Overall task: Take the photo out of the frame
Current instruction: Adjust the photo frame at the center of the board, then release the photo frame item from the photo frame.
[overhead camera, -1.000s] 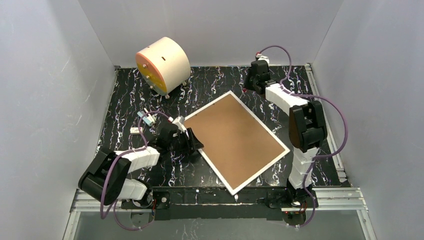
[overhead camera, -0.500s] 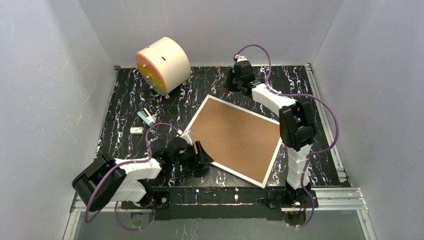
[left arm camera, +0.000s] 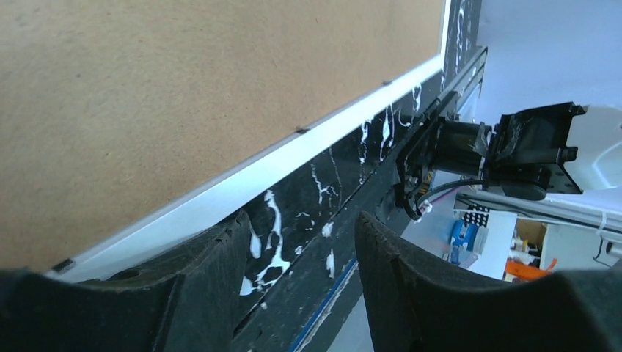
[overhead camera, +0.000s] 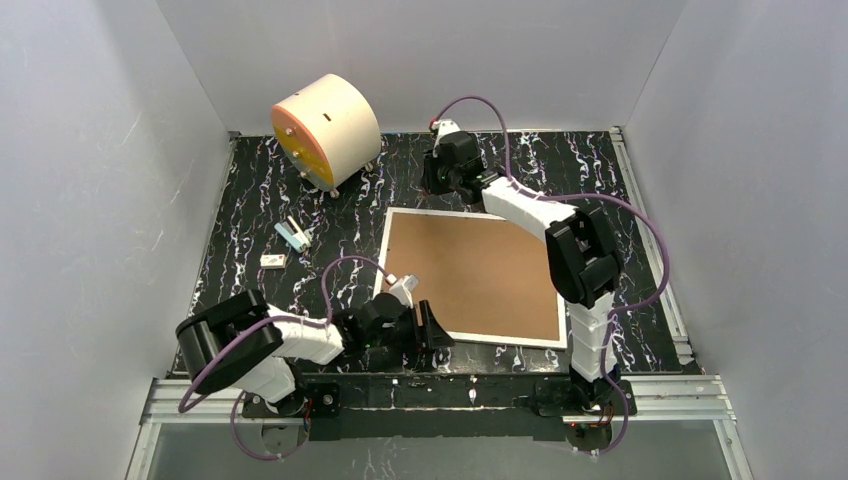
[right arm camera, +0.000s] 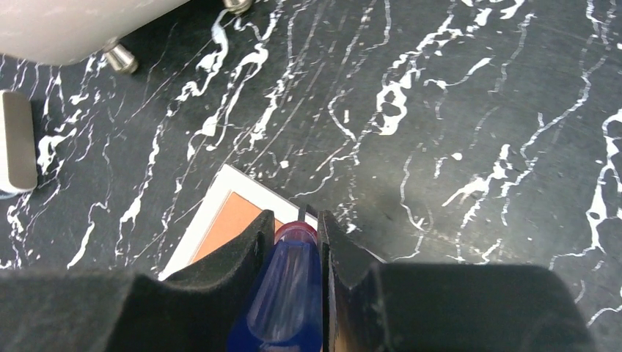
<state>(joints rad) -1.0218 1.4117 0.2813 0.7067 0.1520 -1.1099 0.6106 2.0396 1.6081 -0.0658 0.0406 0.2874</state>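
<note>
frame [overhead camera: 470, 275] back-up, blue tool [right arm camera: 284, 297] clamped in right fingers [right arm camera: 236, 257], wrist view only

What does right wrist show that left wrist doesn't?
Only right wrist: the right gripper shut on a blue pen-like tool with a red tip, right at one corner of the frame; also the cream cylinder on its feet and a small white block.
Only left wrist: the left gripper open and empty beside the frame's long white edge, small black tabs along that edge, and the right arm's base.
Both: the frame lying brown back up on the black marbled table.
</note>
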